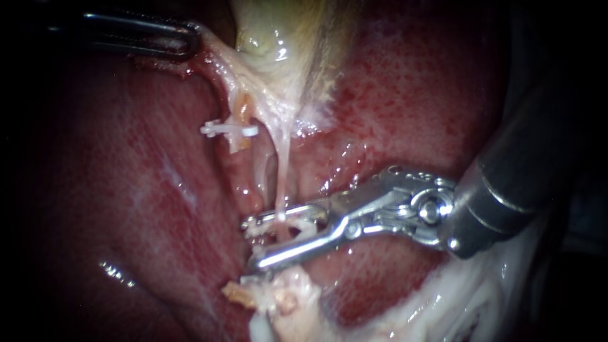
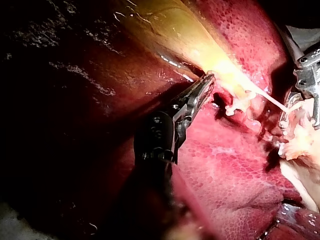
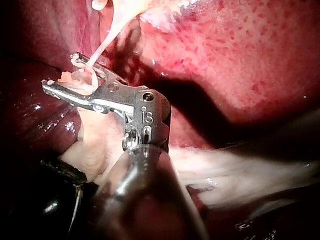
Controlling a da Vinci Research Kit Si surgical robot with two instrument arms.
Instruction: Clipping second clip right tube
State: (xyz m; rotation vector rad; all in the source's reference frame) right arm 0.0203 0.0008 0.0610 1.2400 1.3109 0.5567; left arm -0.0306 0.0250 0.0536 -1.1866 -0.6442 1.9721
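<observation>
The wet red liver (image 1: 158, 209) is the backdrop in the endoscope view, with the pale gallbladder (image 1: 278, 38) hanging in at 12 o'clock. At 10 o'clock my left instrument (image 1: 189, 38) has its jaws pinched on the gallbladder at its neck. My right instrument (image 1: 249, 245) enters from 3 o'clock with its jaws spread astride the right tube (image 1: 283, 171), a thin strand running 12 to 6 across the jaws' long axis, so closing looks to need no further reach. A white clip (image 1: 229, 130) sits at 11 o'clock of those jaws on the left tube (image 1: 242, 114); whether one is loaded between them I cannot tell.
</observation>
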